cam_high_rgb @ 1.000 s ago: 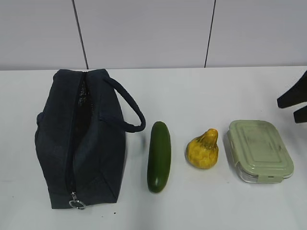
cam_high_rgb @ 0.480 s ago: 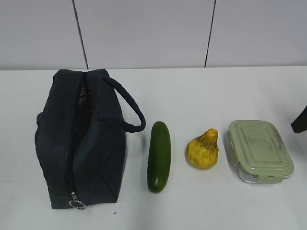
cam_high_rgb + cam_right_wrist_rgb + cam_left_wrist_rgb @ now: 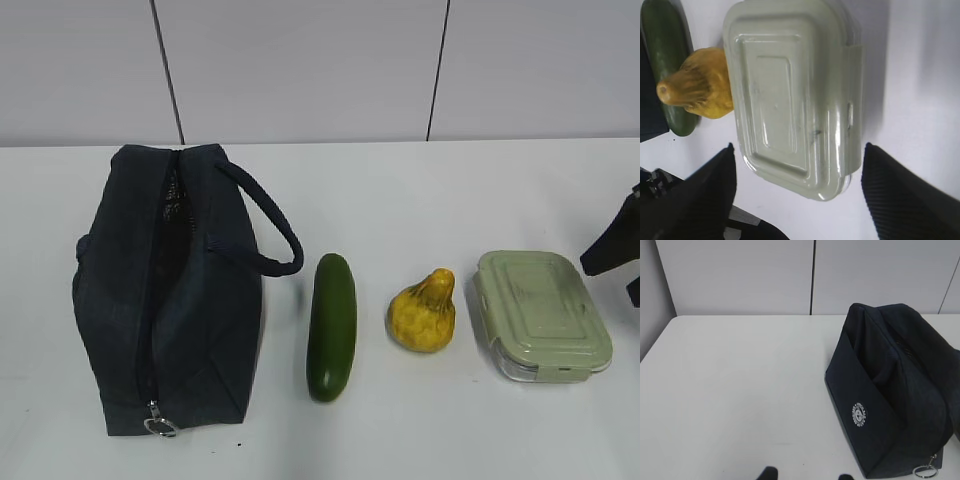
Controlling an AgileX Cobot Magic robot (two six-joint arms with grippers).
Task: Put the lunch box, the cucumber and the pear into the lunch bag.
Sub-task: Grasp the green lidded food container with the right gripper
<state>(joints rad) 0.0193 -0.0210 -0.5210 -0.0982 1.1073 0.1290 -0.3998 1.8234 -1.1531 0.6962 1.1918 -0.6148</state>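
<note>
A dark navy fabric lunch bag (image 3: 170,290) lay on the left part of the white tabletop (image 3: 400,190), its top zipper drawn open along most of its length so that the dark inside showed. A round metal ring pull (image 3: 160,427) hung at the near end of the zipper, and the padded loop handle (image 3: 268,225) arched out toward the right. In the left wrist view the bag (image 3: 890,395) showed a small round white logo (image 3: 858,414) on its side panel.

Just to the right of the bag, apart from it, lay a smooth dark green cucumber (image 3: 332,326), set lengthwise toward the camera. Near that sat a lumpy yellow pear (image 3: 424,312) with its narrow neck pointing up and back. Next to the pear rested a flat rectangular lunch box (image 3: 541,314) with a pale sage-green lid over a clear base.

The right gripper (image 3: 797,187) hovered just to the right of the lunch box (image 3: 792,95), its dark fingers (image 3: 900,195) spread wide apart, without touching it. In the exterior view only a dark part of that arm (image 3: 612,248) showed at the right edge.

The left gripper (image 3: 805,475) showed only two dark fingertips (image 3: 768,473) at the bottom edge of its view, apart and holding nothing, over bare tabletop beside the bag.
</note>
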